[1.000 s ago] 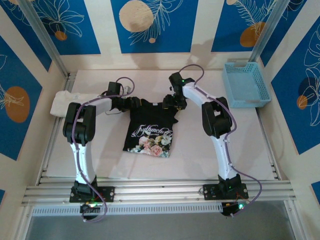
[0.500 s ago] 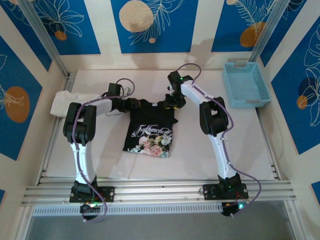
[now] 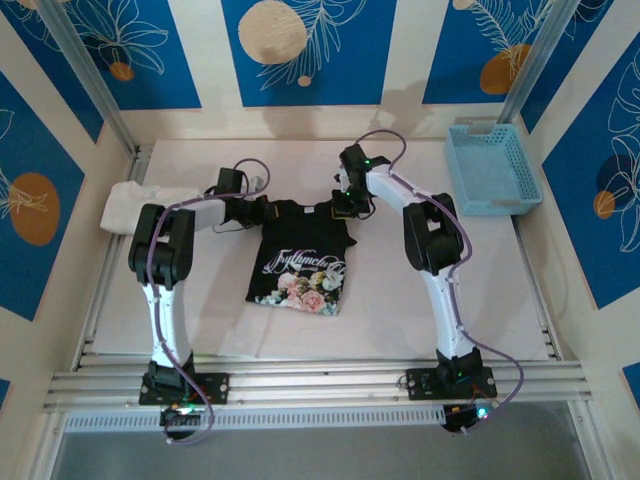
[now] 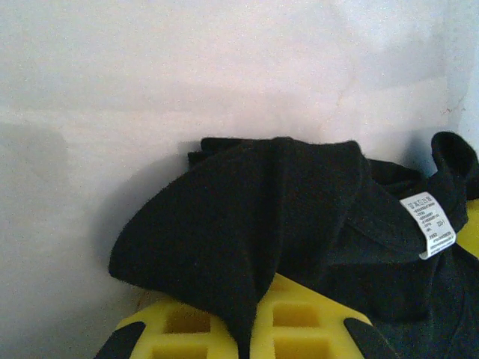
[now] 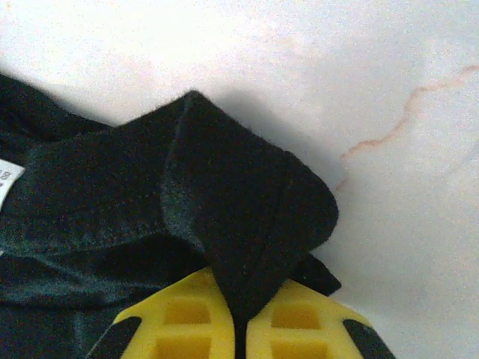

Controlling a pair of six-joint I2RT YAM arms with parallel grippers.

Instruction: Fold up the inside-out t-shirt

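The black t-shirt (image 3: 303,256) lies mid-table with a white script and flower print facing up. My left gripper (image 3: 268,209) is shut on its top left corner. In the left wrist view a black fold (image 4: 247,224) is pinched between the yellow pads (image 4: 187,329), and a white care label (image 4: 429,224) shows at the collar. My right gripper (image 3: 343,207) is shut on the top right corner. There a black fold (image 5: 247,224) runs down between the yellow pads (image 5: 299,329).
A light-blue basket (image 3: 492,168) stands at the back right. A white t-shirt (image 3: 128,208) lies bunched at the left edge, behind my left arm. Bare pale tabletop (image 3: 400,300) stretches in front of and to the right of the black shirt.
Both grippers have closed on the shirt's top corners. The arms have barely shifted, and the shirt's top edge is slightly gathered.
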